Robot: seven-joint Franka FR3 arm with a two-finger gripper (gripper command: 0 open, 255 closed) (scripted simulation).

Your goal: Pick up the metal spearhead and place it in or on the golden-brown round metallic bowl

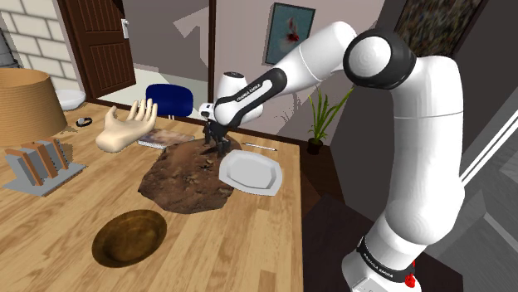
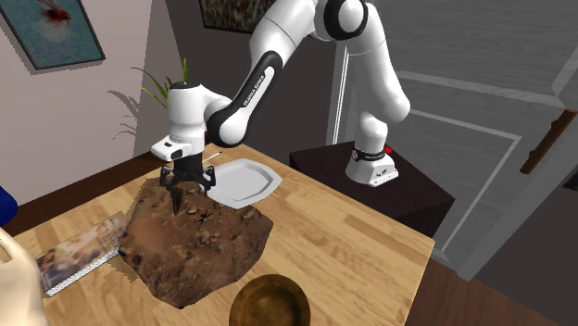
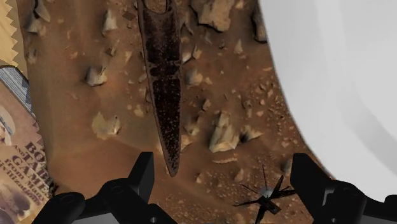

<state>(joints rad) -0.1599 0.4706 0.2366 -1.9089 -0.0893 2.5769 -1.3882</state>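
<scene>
Over the brown rocky slab (image 1: 187, 178) the gripper (image 3: 222, 164) hovers, fingers spread wide, gripping nothing. On the slab lies the dark spearhead (image 3: 162, 83), tip between the fingers (closer to one, touching neither). Against the slab's edge sits a white plate (image 1: 249, 172); the golden-brown bowl (image 1: 129, 238) sits near the slab's opposite end.

— What colour's the spearhead (image 3: 162, 83) on your screen?
— I see dark brown, finely speckled. The rocky slab (image 1: 187, 178) is reddish-brown, dotted with pale stones.
— And the bowl (image 1: 129, 237)?
— Golden-brown, mottled darker inside. The plate (image 1: 250, 172) is plain white.
</scene>
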